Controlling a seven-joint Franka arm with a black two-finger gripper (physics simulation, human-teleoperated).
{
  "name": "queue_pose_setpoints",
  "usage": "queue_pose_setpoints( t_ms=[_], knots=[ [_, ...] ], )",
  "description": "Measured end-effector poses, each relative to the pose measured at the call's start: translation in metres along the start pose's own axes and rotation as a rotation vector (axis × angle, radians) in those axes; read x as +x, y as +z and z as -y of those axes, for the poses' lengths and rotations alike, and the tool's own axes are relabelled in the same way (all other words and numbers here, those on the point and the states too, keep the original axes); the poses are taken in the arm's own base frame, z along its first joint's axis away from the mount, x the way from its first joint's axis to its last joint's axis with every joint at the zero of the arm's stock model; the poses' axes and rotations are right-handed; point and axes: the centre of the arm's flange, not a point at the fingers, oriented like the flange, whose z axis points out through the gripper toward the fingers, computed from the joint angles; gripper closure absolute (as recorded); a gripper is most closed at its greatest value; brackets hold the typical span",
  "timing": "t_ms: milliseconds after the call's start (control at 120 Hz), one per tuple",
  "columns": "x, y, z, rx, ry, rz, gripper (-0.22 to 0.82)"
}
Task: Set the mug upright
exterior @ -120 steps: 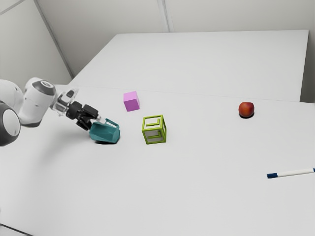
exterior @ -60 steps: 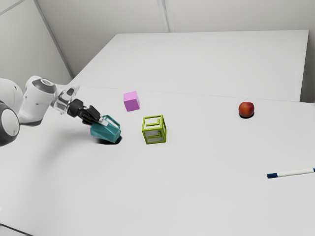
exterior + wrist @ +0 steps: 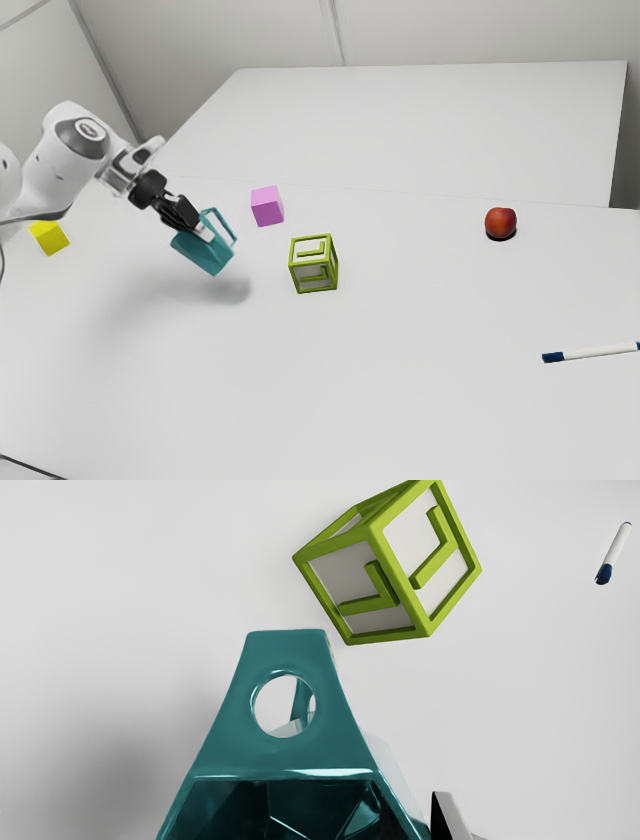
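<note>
In the exterior view my gripper (image 3: 203, 232) is shut on the teal mug (image 3: 205, 253). The mug hangs tilted above the table, its shadow on the surface beneath, its handle on the upper side toward the exterior view's right. In the wrist view the mug's open mouth faces my hand and its angular handle (image 3: 285, 752), with a round hole, points away from it. There my gripper (image 3: 414, 817) pinches the mug's side wall, with a pale fingertip outside the wall and a dark shape just inside it.
A green-framed letter block (image 3: 314, 264) stands near the mug, toward the exterior view's right. Beyond lies a pink cube (image 3: 267, 206). A yellow cube (image 3: 49, 237) sits near the arm. Farther off on the table (image 3: 400, 400) are a red fruit (image 3: 500, 223) and a marker (image 3: 595, 352).
My hand has risen with the mug, which has left the table and turned more upright, its handle swinging toward the exterior view's right. The arm's shift has uncovered the yellow cube.
</note>
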Motion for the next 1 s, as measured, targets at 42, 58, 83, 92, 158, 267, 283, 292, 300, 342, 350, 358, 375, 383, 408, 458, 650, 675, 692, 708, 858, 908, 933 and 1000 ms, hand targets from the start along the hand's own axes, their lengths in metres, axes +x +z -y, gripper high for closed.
queue_pose_setpoints(
  t_ms=[42,58,83,92,158,267,283,292,300,342,350,358,375,383,408,458,650,675,692,708,858,908,933,1000],
  knots=[
    [-0.001,0.002,-0.013,0.032,0.013,0.027,0.76],
    [0.000,0.003,-0.017,0.044,0.019,0.036,0.76],
    [0.001,0.003,-0.025,0.064,0.029,0.052,0.76],
    [0.002,0.004,-0.028,0.071,0.033,0.056,0.76],
    [0.007,0.009,-0.045,0.124,0.055,0.093,0.77],
    [0.005,0.020,-0.069,0.202,0.068,0.140,0.77],
    [0.005,0.021,-0.073,0.215,0.072,0.146,0.77],
    [0.006,0.022,-0.075,0.221,0.073,0.149,0.77],
    [0.006,0.023,-0.077,0.227,0.074,0.153,0.77],
    [0.007,0.027,-0.086,0.255,0.080,0.168,0.77],
    [0.008,0.028,-0.087,0.260,0.081,0.171,0.77],
    [0.008,0.029,-0.089,0.265,0.082,0.174,0.77],
    [0.008,0.031,-0.093,0.276,0.083,0.181,0.77],
    [0.008,0.031,-0.094,0.281,0.084,0.184,0.77],
    [0.008,0.033,-0.100,0.297,0.085,0.192,0.77],
    [0.007,0.036,-0.109,0.331,0.086,0.207,0.77],
    [-0.004,0.056,-0.133,0.448,0.071,0.238,0.77],
    [-0.006,0.059,-0.136,0.461,0.070,0.238,0.77],
    [-0.007,0.061,-0.138,0.469,0.070,0.237,0.77],
    [-0.008,0.063,-0.140,0.477,0.069,0.236,0.77],
    [-0.016,0.074,-0.147,0.541,0.047,0.203,0.77],
    [-0.017,0.070,-0.146,0.569,0.033,0.186,0.77],
    [-0.019,0.070,-0.145,0.580,0.026,0.179,0.77],
    [-0.023,0.074,-0.143,0.602,0.008,0.160,0.77]
  ],
)
